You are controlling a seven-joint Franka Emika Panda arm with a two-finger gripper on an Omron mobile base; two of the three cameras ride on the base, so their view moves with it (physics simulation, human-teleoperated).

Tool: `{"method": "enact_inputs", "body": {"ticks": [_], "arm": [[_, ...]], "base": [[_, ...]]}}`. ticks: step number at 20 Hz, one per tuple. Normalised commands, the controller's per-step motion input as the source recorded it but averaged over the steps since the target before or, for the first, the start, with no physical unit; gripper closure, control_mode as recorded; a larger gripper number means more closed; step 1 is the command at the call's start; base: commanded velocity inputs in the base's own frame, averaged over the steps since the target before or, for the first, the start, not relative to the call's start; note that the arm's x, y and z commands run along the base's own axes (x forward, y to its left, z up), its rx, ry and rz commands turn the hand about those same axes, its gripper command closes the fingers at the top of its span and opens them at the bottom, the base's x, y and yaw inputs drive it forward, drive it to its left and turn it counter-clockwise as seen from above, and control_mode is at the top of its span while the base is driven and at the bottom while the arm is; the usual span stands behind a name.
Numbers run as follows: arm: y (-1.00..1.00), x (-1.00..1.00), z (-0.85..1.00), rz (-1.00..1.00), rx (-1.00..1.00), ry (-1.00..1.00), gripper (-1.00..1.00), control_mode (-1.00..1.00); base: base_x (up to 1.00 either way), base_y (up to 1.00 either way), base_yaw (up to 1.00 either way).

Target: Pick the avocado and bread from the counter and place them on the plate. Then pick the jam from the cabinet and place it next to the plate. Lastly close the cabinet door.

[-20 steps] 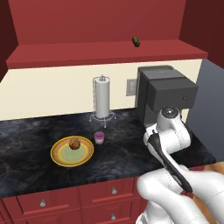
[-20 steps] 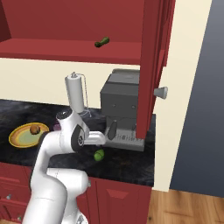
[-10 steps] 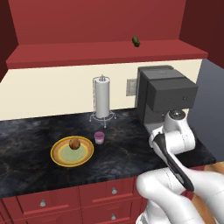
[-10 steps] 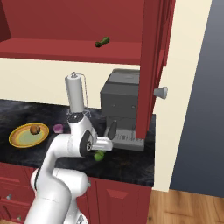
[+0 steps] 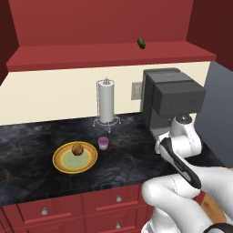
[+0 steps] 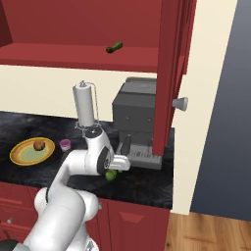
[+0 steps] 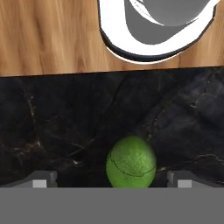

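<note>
Hand (image 7: 112, 181) wide open, holding nothing; the two fingertips sit far apart at bottom left and bottom right of hand view. Avocado (image 7: 131, 162) on the desk (image 7: 57, 127) between them, low centre of frame, slightly right of the midline. No contact visible with either fingertip.

In right base view, hand (image 6: 116, 165) low at frame centre, just above the avocado (image 6: 111, 174), in front of the grey coffee machine (image 6: 139, 120).

Step in hand, judged: avocado pick, approach phase. Bread (image 5: 77, 149) already on the plate (image 5: 61, 164), left centre of left base view. Jam (image 5: 103, 143) on the desk just right of the plate, so that part looks done. Cabinet door (image 6: 171, 73) open, upper right of right base view.

Next move calls for: small shift to centre the fruit between the fingertips, drop a little lower, close. Round smooth fruit, likely to roll or squirt out if gripped off-centre. Then a long carry left to the plate, clear of the paper-towel roll (image 5: 106, 101).

Small dark green item (image 5: 142, 43) on the cabinet shelf, upper right of left base view; not the target.

No brands, labels or readable writing anywhere.
</note>
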Motion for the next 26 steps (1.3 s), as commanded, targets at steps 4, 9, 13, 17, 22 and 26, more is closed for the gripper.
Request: {"method": "enact_inputs", "body": {"ticks": [4,9,13,17,22,26], "arm": [[0.06,0.34,-0.33,0.00,0.00,0.00,-1.00,-1.00],[0.08,0.08,-0.33,0.00,0.00,0.01,-1.00,-1.00],[0.03,0.01,-0.35,0.00,0.00,0.00,-1.00,-1.00],[0.01,0.05,-0.37,0.00,0.00,0.00,-1.00,-1.00],[0.05,0.00,-0.39,0.00,0.00,0.00,-1.00,-1.00],[0.29,0.00,-0.37,0.00,0.00,0.00,1.00,-1.00]], "base": [[0.00,0.00,0.00],[0.00,0.00,0.00],[0.00,0.00,0.00],[0.00,0.00,0.00],[0.00,0.00,0.00],[0.00,0.00,0.00]]}}
